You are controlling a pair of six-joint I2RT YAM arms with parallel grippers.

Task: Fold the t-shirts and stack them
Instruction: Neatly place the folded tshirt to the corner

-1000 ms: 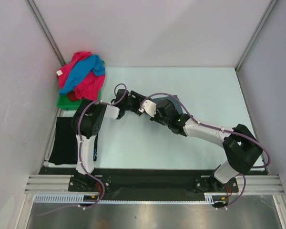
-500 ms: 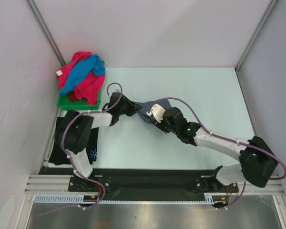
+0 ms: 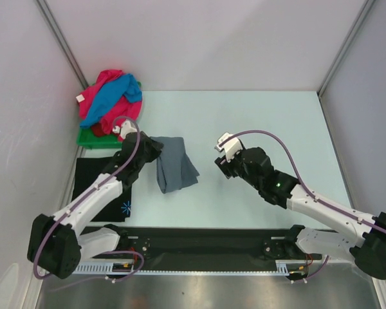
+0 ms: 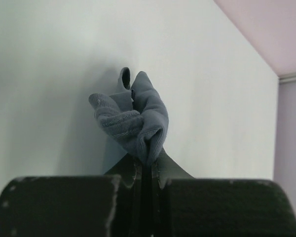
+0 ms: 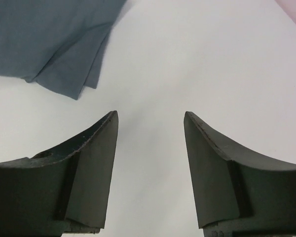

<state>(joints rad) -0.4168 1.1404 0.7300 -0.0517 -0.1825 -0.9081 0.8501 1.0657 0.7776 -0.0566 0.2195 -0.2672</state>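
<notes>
A folded slate-grey t-shirt [image 3: 175,166] hangs and lies left of the table's middle. My left gripper [image 3: 153,152] is shut on its left edge; in the left wrist view the grey cloth [image 4: 133,118] bunches out from between the closed jaws of that gripper [image 4: 147,160]. My right gripper [image 3: 222,161] stands open and empty to the right of the shirt, apart from it. A corner of the grey shirt [image 5: 54,39] shows beyond the right gripper [image 5: 149,118]. A black t-shirt [image 3: 93,183] with a small blue-white print [image 3: 125,207] lies flat at the left edge.
Bright pink and blue t-shirts [image 3: 109,102] are heaped on a green tray [image 3: 89,138] in the back left corner. Grey walls close off the left, back and right of the pale table [image 3: 270,122].
My left gripper shut on the grey shirt and carried it left toward the black shirt. My right gripper opened, let go of the cloth and drew back to the right.
</notes>
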